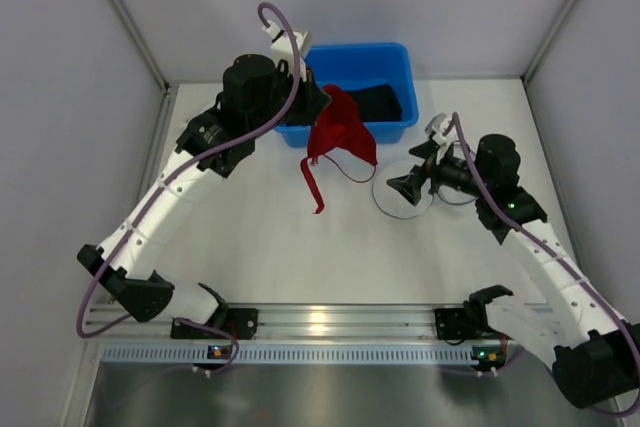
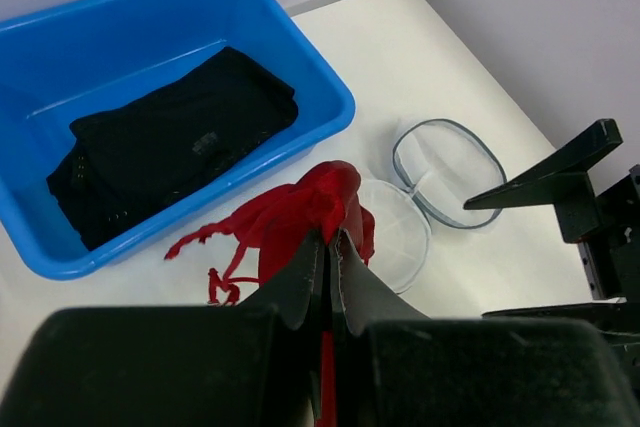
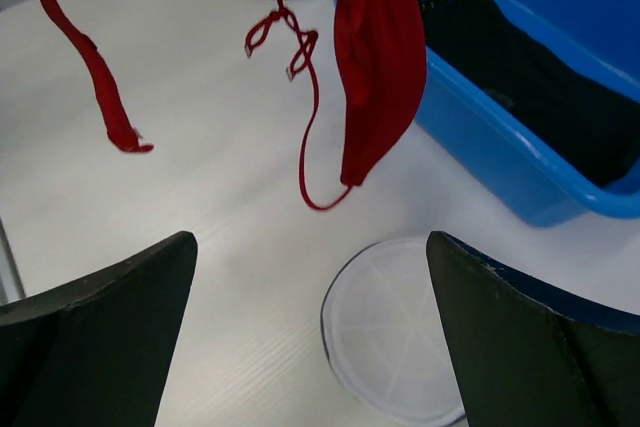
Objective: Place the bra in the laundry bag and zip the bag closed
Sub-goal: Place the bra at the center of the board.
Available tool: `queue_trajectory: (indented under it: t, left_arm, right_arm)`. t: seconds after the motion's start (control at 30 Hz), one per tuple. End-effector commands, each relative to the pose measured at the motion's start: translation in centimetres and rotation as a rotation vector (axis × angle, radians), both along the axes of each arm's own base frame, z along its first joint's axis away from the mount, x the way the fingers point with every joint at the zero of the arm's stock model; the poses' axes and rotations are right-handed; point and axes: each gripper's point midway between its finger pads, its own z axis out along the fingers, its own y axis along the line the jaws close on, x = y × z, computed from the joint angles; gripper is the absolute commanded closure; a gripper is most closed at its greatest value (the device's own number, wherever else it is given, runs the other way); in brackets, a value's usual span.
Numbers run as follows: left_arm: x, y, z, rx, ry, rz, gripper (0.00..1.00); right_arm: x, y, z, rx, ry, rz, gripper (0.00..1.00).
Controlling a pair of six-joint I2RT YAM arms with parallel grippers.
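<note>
The table (image 1: 260,247) is a plain white surface, closed in by pale grey walls at the back and on both sides. A blue plastic bin (image 1: 392,133) stands on it against the far edge, about midway across. Near the bin's front right corner, but not touching it, the round laundry bag (image 2: 398,237) lies flat on the tabletop. It is spread into two joined rounds: a white mesh disc nearer the bin and a grey-rimmed one beside it. A metal rail (image 1: 330,322) runs along the table's near edge.
</note>
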Motion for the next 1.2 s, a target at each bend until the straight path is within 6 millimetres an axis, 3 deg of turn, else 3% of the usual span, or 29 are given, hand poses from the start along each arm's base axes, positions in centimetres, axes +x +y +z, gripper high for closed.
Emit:
queue_trajectory:
  t: [0.0,0.17,0.37,0.4,0.43,0.47,0.5,0.53,0.6,0.67,0.7,0.77,0.8,0.87,0.9,0.93,0.97,1.0,1.03,1.07,1.13,1.17]
  left_arm:
    - [0.1,-0.3,4.0,-0.089,-0.073,0.001,1.00]
    - [-0.5,-1.4,4.8,-0.113,-0.076,-0.070,1.00]
    - [-1.7,-2.2,4.6,-0.128,-0.056,-0.150,1.00]
    - [-1.8,-2.3,4.2,-0.125,-0.046,-0.151,1.00]
    - [-2.0,-2.0,4.2,-0.126,-0.045,-0.149,1.00]
    - [-1.9,-2.0,2.8,-0.107,-0.022,-0.142,1.00]
    - [-2.0,-1.7,2.5,-0.103,-0.019,-0.133,1.00]
    - [-1.9,-1.3,2.3,-0.096,-0.022,-0.111,1.00]
    - [-2.2,-0.2,0.6,-0.069,-0.005,-0.077,1.00]
    - [-2.2,1.7,0.0,-0.034,-0.029,-0.014,1.00]
    - [-2.0,2.4,-1.9,0.002,-0.010,0.014,1.00]
    - [-1.7,4.3,-3.0,0.067,-0.039,0.078,1.00]
    - [-2.2,5.5,-3.0,0.081,-0.060,0.102,1.00]
    - [-2.2,7.1,-5.4,0.153,-0.055,0.155,1.00]
    - [-2.8,8.4,-4.9,0.158,-0.080,0.185,1.00]
    - [-2.8,9.2,-6.6,0.199,-0.070,0.204,1.00]
    - [-3.0,9.9,-6.9,0.217,-0.075,0.226,1.00]
    - [-3.0,11.0,-7.2,0.237,-0.082,0.262,1.00]
    - [-3.5,11.7,-7.3,0.242,-0.094,0.268,1.00]
    - [-3.7,12.1,-8.8,0.284,-0.086,0.262,1.00]
    - [-4.4,12.8,-9.8,0.308,-0.083,0.255,1.00]
    - [-4.7,13.0,-11.7,0.356,-0.065,0.236,1.00]
  right_arm:
    - [2.4,0.9,0.9,-0.007,-0.163,-0.039,0.01]
    - [5.2,0.2,-1.8,-0.043,-0.196,-0.138,0.01]
    - [7.3,0.6,-0.5,-0.030,-0.248,-0.148,0.01]
    - [7.7,0.8,0.7,-0.020,-0.268,-0.147,0.02]
    - [7.8,0.9,0.9,-0.015,-0.262,-0.142,0.06]
    - [7.9,1.0,1.0,-0.014,-0.256,-0.133,0.11]
    - [7.8,1.3,1.9,-0.005,-0.263,-0.113,0.31]
    - [7.8,1.3,2.1,-0.006,-0.257,-0.101,0.41]
    - [6.9,1.8,1.8,-0.017,-0.214,-0.036,0.64]
    - [6.5,2.1,0.6,-0.059,-0.156,0.022,0.77]
    - [5.1,2.6,0.1,-0.076,-0.071,0.098,0.87]
    - [4.2,2.9,-1.7,-0.131,0.031,0.177,0.94]
    - [2.6,3.0,-2.0,-0.148,0.127,0.229,0.99]
    - [1.7,3.0,-3.3,-0.208,0.179,0.316,1.00]
    - [-0.3,2.7,-3.2,-0.233,0.269,0.377,1.00]
    - [-0.1,2.7,-4.3,-0.271,0.290,0.418,1.00]
    - [-0.7,2.6,-4.7,-0.296,0.338,0.439,1.00]
    - [-0.4,2.7,-3.7,-0.319,0.336,0.453,1.00]
    - [-2.5,2.4,-4.5,-0.363,0.425,0.515,1.00]
    - [-2.6,2.7,-5.5,-0.383,0.489,0.545,1.00]
    - [-3.5,3.3,-5.7,-0.431,0.528,0.591,1.00]
    - [-3.6,3.8,-6.7,-0.454,0.558,0.609,1.00]
